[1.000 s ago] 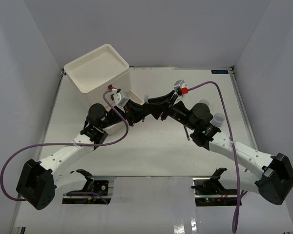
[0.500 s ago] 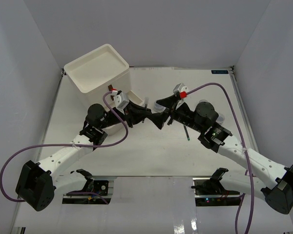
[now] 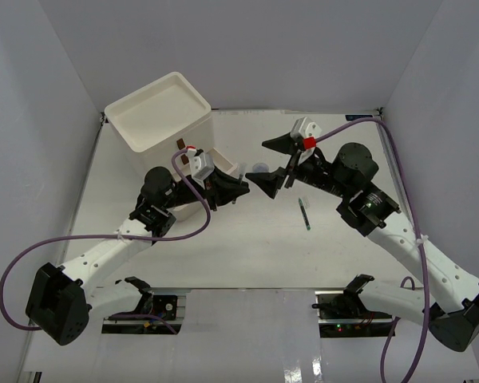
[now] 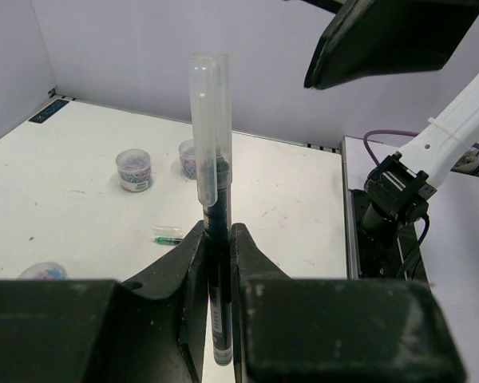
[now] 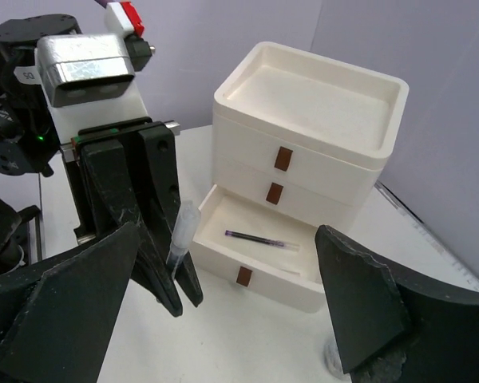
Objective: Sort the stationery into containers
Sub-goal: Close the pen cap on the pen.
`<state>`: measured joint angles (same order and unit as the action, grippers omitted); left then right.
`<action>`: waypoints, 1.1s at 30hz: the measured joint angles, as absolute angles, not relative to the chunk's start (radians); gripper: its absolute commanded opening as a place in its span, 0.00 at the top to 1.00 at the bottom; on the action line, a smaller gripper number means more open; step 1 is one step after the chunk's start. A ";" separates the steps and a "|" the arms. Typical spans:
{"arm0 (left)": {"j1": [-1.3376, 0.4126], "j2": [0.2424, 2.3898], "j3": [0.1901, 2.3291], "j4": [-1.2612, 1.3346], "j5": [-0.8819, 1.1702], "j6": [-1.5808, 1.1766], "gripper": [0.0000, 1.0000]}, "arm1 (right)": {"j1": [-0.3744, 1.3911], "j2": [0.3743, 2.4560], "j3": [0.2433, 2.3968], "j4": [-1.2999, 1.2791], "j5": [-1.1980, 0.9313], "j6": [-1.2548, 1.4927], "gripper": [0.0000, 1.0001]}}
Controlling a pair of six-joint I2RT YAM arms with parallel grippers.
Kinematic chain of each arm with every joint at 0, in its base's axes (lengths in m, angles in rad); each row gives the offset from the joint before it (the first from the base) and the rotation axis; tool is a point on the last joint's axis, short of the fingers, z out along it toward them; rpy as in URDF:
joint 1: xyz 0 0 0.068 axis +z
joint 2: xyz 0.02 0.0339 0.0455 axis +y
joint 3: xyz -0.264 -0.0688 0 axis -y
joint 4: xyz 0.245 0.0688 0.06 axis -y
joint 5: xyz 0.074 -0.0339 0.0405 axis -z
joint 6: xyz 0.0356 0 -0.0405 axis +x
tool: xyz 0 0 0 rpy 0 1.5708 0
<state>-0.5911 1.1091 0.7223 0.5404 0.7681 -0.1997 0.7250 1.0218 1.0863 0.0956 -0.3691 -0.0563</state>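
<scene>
The left hand (image 4: 215, 243) is closed on a pen (image 4: 210, 171), which stands upright between its 2 fingers, clear cap at the top. In the right wrist view this hand hangs just in front of the drawer unit (image 5: 303, 171), with the pen raised above the surface (image 3: 247, 247) and close to the near-left corner of the open bottom drawer (image 5: 223, 263).

The right hand (image 3: 271, 163) is open wide and grips nothing. Its 2 dark fingers are spread apart, facing the left hand and close to it but not touching it. In the top view it hovers to the right of the left hand, over the middle of the surface.

The drawer unit sits at the far left of the surface. Its 2 upper drawers are shut and its shallow tray top holds nothing that shows. The bottom drawer is pulled out toward the arms, and a second pen (image 5: 255, 238), thin and dark, lies flat inside it.

A third pen (image 3: 305, 214) lies on the surface below the right arm, well apart from the drawer unit. 2 jars (image 4: 133, 169) with bluish contents stand side by side on the surface beyond the left hand, and a third jar (image 4: 41, 271) shows nearer, partly hidden by that hand's body.
</scene>
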 measured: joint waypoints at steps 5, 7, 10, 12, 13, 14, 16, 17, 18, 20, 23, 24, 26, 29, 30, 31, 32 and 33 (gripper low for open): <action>-0.591 1.119 0.738 0.527 0.793 -0.199 0.82 | 0.722 1.080 1.153 0.076 -0.456 -0.061 0.00; -0.591 1.122 0.740 0.521 0.799 -0.199 0.82 | 0.722 1.109 1.173 0.074 -0.482 -0.060 0.00; -0.591 1.122 0.740 0.520 0.804 -0.199 0.82 | 0.722 1.141 1.186 0.069 -0.506 -0.059 0.04; -0.591 1.122 0.740 0.520 0.805 -0.199 0.82 | 0.722 1.157 1.192 0.067 -0.515 -0.057 0.06; -0.591 1.122 0.740 0.520 0.806 -0.199 0.82 | 0.722 1.164 1.195 0.065 -0.519 -0.055 0.06; -0.591 1.122 0.740 0.520 0.809 -0.199 0.82 | 0.722 1.171 1.198 0.064 -0.521 -0.054 0.08; -0.591 1.122 0.740 0.520 0.814 -0.199 0.82 | 0.722 1.178 1.202 0.060 -0.524 -0.054 0.09; -0.591 1.122 0.740 0.520 0.817 -0.200 0.82 | 0.722 1.180 1.203 0.060 -0.524 -0.053 0.10; -0.591 1.122 0.740 0.520 0.820 -0.200 0.82 | 0.722 1.181 1.203 0.060 -0.524 -0.052 0.11; -0.591 1.122 0.740 0.520 0.825 -0.201 0.82 | 0.722 1.183 1.206 0.057 -0.525 -0.052 0.13; -0.591 1.123 0.741 0.520 0.830 -0.204 0.82 | 0.722 1.188 1.215 0.056 -0.527 -0.052 0.15; -0.591 1.124 0.742 0.521 0.831 -0.206 0.82 | 0.722 1.189 1.216 0.057 -0.527 -0.052 0.16; -0.591 1.124 0.742 0.521 0.833 -0.208 0.82 | 0.722 1.191 1.217 0.057 -0.527 -0.051 0.18; -0.591 1.125 0.742 0.522 0.838 -0.211 0.82 | 0.722 1.196 1.217 0.056 -0.527 -0.052 0.21; -0.591 1.125 0.742 0.523 0.840 -0.212 0.82 | 0.722 1.198 1.217 0.056 -0.527 -0.052 0.22; -0.591 1.126 0.742 0.524 0.842 -0.215 0.82 | 0.722 1.200 1.217 0.056 -0.527 -0.052 0.23; -0.591 1.126 0.742 0.524 0.844 -0.216 0.82 | 0.722 1.201 1.217 0.056 -0.527 -0.052 0.24; -0.591 1.128 0.742 0.524 0.847 -0.218 0.82 | 0.722 1.201 1.217 0.056 -0.527 -0.052 0.25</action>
